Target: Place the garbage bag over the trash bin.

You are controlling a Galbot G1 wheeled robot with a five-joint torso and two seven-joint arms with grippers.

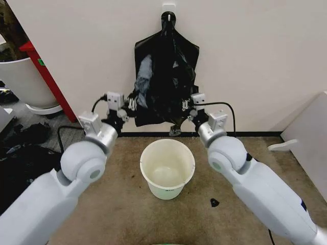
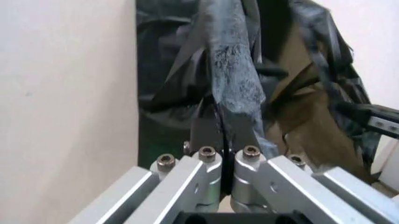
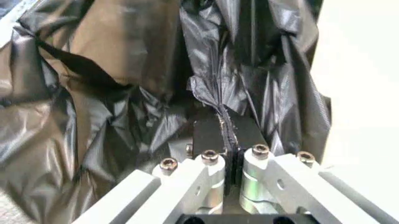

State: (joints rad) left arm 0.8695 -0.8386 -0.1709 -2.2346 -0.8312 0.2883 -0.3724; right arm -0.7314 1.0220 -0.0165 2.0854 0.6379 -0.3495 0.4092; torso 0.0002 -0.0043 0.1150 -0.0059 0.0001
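Garbage bag (image 1: 164,76) hanging on far wall from a hook (image 1: 168,15), left gripper (image 1: 132,104) and right gripper (image 1: 187,104) both pinching its lower edges — fingers clamped tight, trash bin (image 1: 167,167) sitting on floor below, nearer the robot.

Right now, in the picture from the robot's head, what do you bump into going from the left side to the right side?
Big white round tub → red panel edge → left gripper pinching the glossy black plastic garbage bag hanging on the wall → right gripper pinching its other side → white board. The cream-white trash bin sits below the bag.
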